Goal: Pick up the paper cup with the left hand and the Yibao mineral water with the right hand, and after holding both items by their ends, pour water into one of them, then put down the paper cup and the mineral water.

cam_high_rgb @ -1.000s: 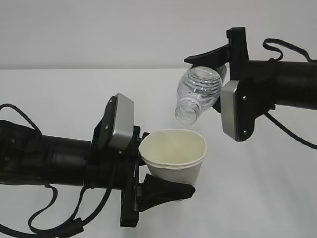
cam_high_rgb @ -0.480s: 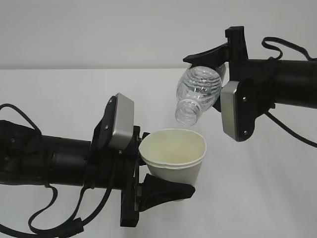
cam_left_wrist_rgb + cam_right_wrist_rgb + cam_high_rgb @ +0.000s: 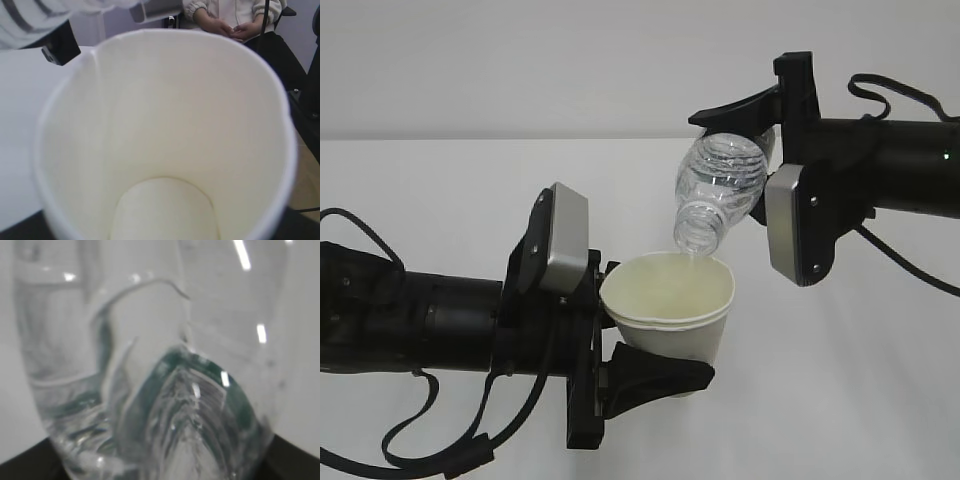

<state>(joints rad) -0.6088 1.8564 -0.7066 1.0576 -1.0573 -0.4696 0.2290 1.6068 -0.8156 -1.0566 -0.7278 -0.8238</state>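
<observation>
Paper cup (image 3: 670,308): white, tapered, mouth up, clamped low on its wall by the left hand (image 3: 645,372), held clear above the white table (image 3: 440,190) so its opening sits under the bottle neck. Yibao mineral water (image 3: 718,190): clear ribbed bottle, gripped at its base end by the right hand (image 3: 760,125), tipped neck-down, mouth just over the cup's far rim, evidently to direct flow inside. Left wrist view: cup interior (image 3: 165,150), a thin run down the inner wall, seemingly water. Step judged: pouring under way; set-down not yet done.
</observation>
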